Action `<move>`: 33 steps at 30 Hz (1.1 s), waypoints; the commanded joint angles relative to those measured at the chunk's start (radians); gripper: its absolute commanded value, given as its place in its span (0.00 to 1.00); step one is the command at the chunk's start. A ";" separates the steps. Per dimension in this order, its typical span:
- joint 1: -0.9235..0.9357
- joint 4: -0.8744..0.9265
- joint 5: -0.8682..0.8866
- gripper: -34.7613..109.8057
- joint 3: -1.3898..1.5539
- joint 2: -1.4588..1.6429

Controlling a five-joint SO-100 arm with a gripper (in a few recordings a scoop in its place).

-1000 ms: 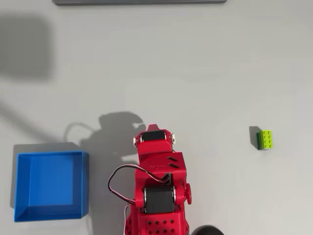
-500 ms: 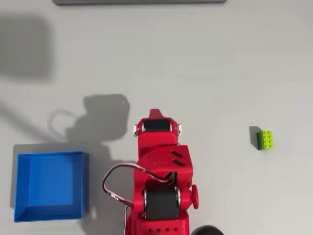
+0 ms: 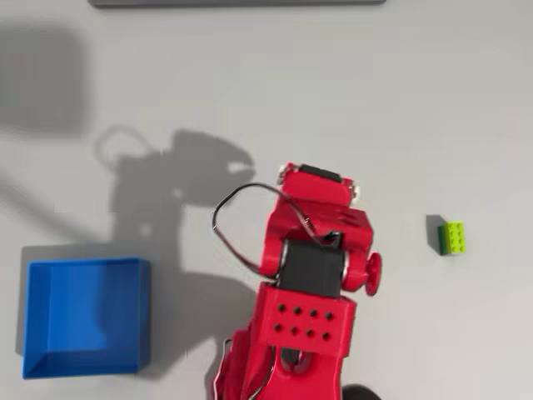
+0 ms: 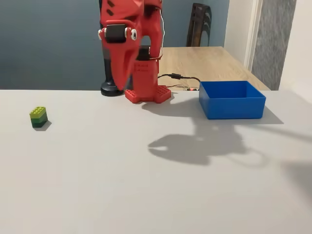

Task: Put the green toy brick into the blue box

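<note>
Claw (image 4: 118,80) hangs high above the table (image 4: 156,185), pointing down, holding nothing; its red fingers look pressed together in the fixed view, so closed, empty. In the overhead view the arm (image 3: 312,275) leans toward the picture's right, toward the brick's side, but it sits folded over the claw there.

Brick (image 3: 452,237) sits on the table well apart from the claw, at the right in the overhead view and at the left in the fixed view (image 4: 38,117). Lime-green studded top, darker green layer below, upright, studs up, small, free on all sides.

Box (image 3: 83,315) is on the opposite side of the arm base, bright blue, open top, low walls, nothing inside.

Step, as I judge it: early reach toward the brick, no grasp yet. The next move calls for swinging further to the brick, opening the claw, lowering over it and lining the fingers up with its flat sides. The brick is small, so a poorly centred closing could push it away.
</note>
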 commanded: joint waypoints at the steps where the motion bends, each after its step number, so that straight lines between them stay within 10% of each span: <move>1: 0.104 0.006 0.018 0.25 -0.094 -0.043; 33: 0.661 -0.080 0.110 0.42 -0.333 -0.514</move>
